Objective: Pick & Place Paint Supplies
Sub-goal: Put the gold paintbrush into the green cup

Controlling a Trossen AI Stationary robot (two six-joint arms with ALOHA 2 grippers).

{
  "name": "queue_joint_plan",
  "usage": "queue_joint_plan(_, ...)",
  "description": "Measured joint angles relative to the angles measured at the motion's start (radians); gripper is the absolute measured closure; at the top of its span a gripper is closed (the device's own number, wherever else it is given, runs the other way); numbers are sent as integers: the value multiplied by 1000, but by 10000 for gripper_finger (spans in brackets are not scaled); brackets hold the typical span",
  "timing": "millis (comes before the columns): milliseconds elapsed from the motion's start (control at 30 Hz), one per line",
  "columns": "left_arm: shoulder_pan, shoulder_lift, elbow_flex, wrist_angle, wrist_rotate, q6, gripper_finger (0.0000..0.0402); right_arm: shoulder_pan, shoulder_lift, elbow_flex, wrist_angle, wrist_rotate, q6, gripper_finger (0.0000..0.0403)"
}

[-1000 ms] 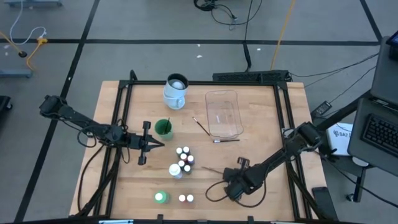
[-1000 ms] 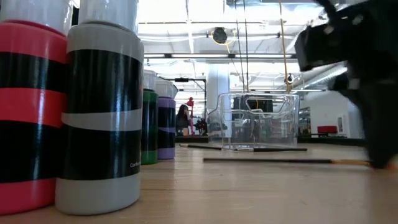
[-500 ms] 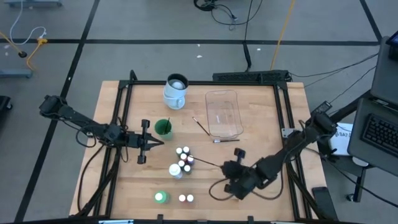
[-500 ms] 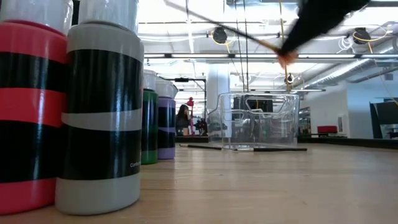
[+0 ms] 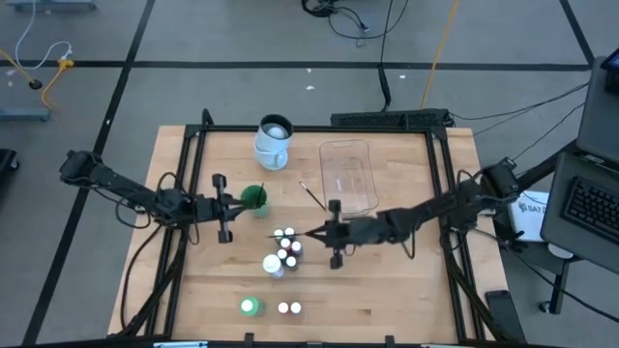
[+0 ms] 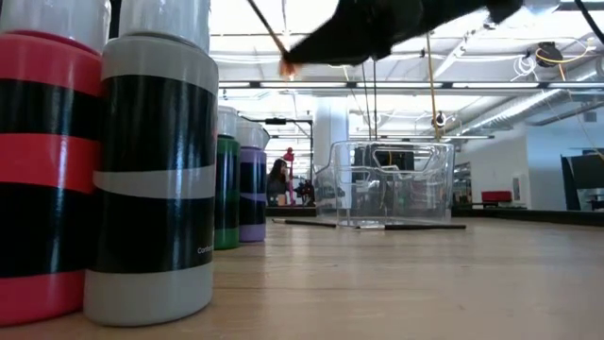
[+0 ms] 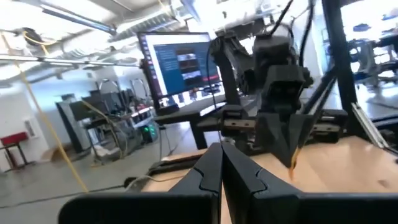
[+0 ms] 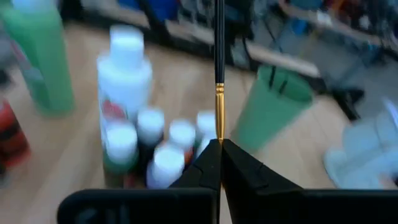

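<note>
Your clear plastic tray [image 5: 347, 175] sits toward the far edge of the table [image 5: 406, 300], and nothing shows inside it; one brush [image 5: 312, 196] lies just beside its left wall and another brush [image 5: 352, 218] along its near end. The green cup [image 5: 255, 200] holds dark handles, and the white container [image 5: 274, 141] stands near the far edge. Your right gripper [image 5: 311, 234] is pressed together on a dark-handled brush [image 8: 219, 68], held above the table just right of the cluster of tiny white-capped bottles [image 5: 286, 245]. The tall white bottle [image 5: 274, 264] stands at that cluster's near side; the tall green bottle [image 5: 250, 307] and two more small bottles [image 5: 289, 309] stand close to the near edge. Your left gripper [image 5: 241, 203] is pressed together, empty, beside the green cup. The near right of the table is bare wood.
</note>
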Motion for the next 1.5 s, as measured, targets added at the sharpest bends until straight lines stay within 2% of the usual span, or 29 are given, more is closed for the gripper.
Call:
queue_joint_plan(167, 24, 1, 0, 0, -2, -110, 392, -85, -26, -89, 219, -204, -42, 403)
queue_joint_plan(233, 32, 1, 0, 0, 16, -139, 392, -103, -27, -101, 257, -246, -38, 403)
queue_joint_plan(400, 36, 29, 34, -46, 145, -195, 375, -115, -25, -117, 271, -245, -44, 403)
queue_joint_plan(500, 37, 79, 112, -102, 147, -228, 339, -115, -25, -121, 309, -244, -47, 403)
queue_joint_plan(667, 37, 200, 259, -173, 164, -193, 281, -115, -25, -121, 321, -245, -75, 403)
queue_joint_plan(833, 33, 299, 378, -213, 277, -162, 248, -119, -25, -121, 334, -244, -112, 403)
queue_joint_plan(933, 24, 336, 432, -223, 309, -154, 237, -121, -25, -121, 335, -244, -99, 403)
queue_joint_plan(1167, 24, 398, 507, -260, 312, -147, 229, -122, -25, -121, 337, -243, -90, 403)
queue_joint_plan(1500, 48, 409, 528, -235, 304, -140, 229, -134, -25, -121, 334, -235, -63, 403)
